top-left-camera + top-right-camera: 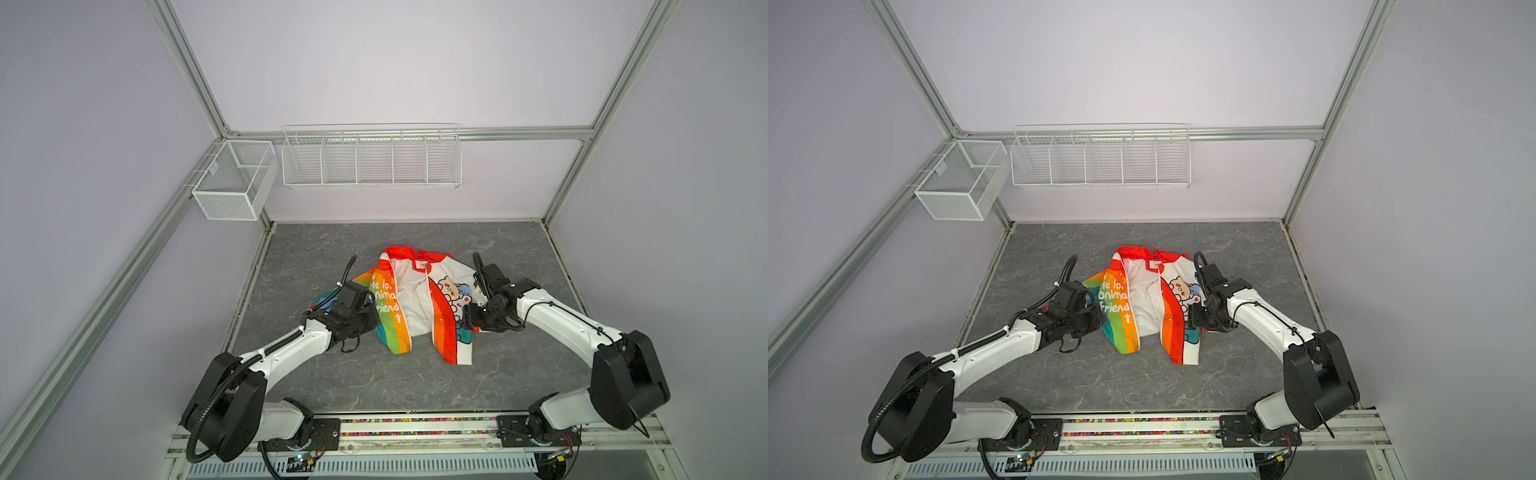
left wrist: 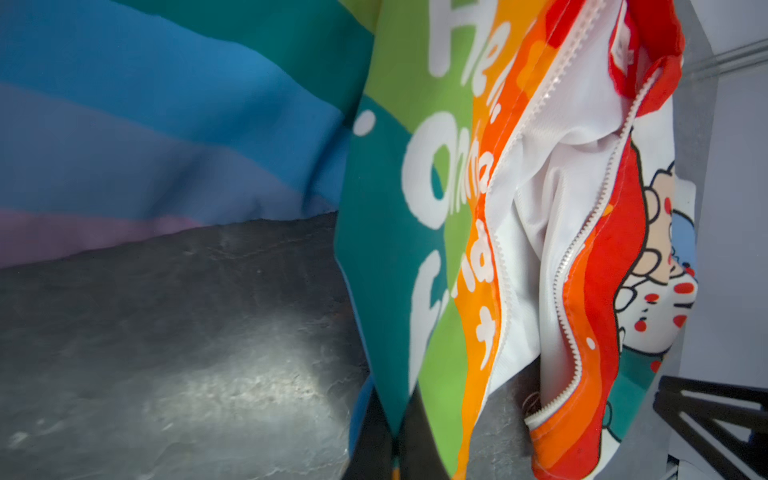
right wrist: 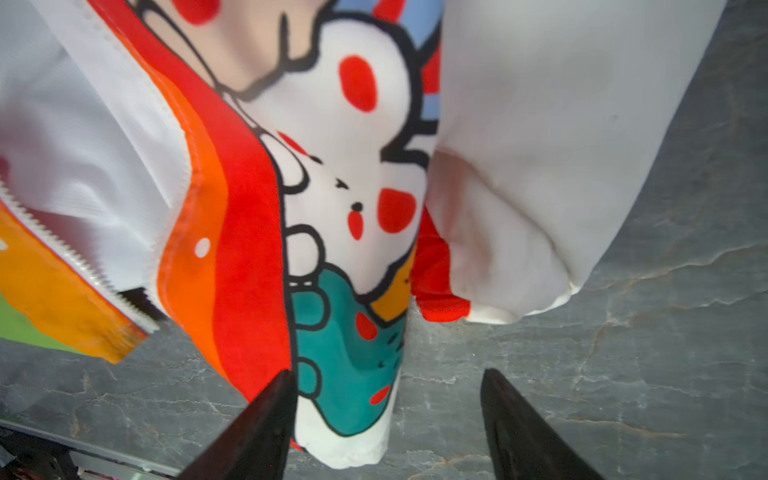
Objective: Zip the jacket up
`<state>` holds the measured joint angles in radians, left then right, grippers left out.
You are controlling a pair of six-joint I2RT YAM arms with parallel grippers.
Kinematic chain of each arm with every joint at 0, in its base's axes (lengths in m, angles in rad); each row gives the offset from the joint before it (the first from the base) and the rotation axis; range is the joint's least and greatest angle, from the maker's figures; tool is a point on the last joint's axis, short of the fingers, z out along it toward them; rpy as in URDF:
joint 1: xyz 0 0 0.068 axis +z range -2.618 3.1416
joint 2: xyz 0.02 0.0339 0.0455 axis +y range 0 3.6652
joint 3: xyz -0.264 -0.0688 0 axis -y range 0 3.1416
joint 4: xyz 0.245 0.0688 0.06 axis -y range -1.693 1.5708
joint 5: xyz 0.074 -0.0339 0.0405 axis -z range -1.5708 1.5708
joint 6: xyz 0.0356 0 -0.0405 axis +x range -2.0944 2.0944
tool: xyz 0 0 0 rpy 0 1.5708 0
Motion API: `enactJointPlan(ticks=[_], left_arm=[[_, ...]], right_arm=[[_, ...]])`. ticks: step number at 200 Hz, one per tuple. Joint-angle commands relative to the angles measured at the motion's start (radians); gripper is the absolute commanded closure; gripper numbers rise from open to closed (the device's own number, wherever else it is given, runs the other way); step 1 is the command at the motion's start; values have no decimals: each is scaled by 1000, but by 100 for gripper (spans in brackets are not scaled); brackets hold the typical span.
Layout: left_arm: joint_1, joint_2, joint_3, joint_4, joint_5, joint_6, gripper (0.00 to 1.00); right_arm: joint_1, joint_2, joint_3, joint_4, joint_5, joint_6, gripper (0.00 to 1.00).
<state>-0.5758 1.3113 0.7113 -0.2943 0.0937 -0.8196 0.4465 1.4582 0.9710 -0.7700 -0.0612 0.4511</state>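
Grey stone-patterned desk (image 1: 332, 374) is carrying the jacket (image 1: 415, 320), which is lying near its middle, front up and unzipped, with the red hood (image 1: 401, 254) pointing toward the far wall. White lining is showing between the two open front panels, and the white zipper (image 2: 582, 232) halves are lying apart along their edges. I am reaching in from the left, and my left jaws are pinching shut on the jacket's left panel, at its outer edge beside the white lettering (image 1: 386, 297). In the left wrist view green and teal fabric is sitting squeezed between my fingers (image 2: 370, 449). From the right, my right jaws are standing wide at the outer edge of the panel with the bear print (image 1: 451, 291), gripping nothing. In the right wrist view one of the fingers (image 3: 257, 428) is overlapping the panel's hem while its partner is hovering over bare desk. A long white wire rack (image 1: 370, 162) is hanging on the far wall.
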Motion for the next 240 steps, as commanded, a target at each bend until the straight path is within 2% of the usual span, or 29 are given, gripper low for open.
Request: enactJointPlan(ticks=[1, 31, 69, 89, 116, 136, 148, 195, 240], left_arm=[[18, -43, 50, -119, -81, 55, 100], [25, -68, 61, -171, -122, 79, 100], [29, -101, 88, -268, -153, 90, 68], [29, -145, 113, -325, -158, 117, 59], [29, -203, 139, -333, -104, 169, 55], [14, -209, 124, -239, 6, 179, 53], [-33, -190, 119, -176, 32, 189, 52], [-222, 17, 153, 28, 88, 208, 51], [-275, 202, 193, 148, 154, 217, 52]], right_arm=[[19, 2, -37, 78, -82, 51, 29], [47, 34, -58, 155, -148, 93, 34], [96, 92, -46, 204, -173, 128, 43], [108, 110, -40, 213, -173, 133, 52], [107, 117, -16, 188, -146, 121, 71], [100, 117, 7, 167, -128, 108, 82], [92, 121, 16, 159, -126, 102, 86], [28, 156, 17, 166, -140, 74, 93], [-38, 210, 10, 212, -205, 61, 93]])
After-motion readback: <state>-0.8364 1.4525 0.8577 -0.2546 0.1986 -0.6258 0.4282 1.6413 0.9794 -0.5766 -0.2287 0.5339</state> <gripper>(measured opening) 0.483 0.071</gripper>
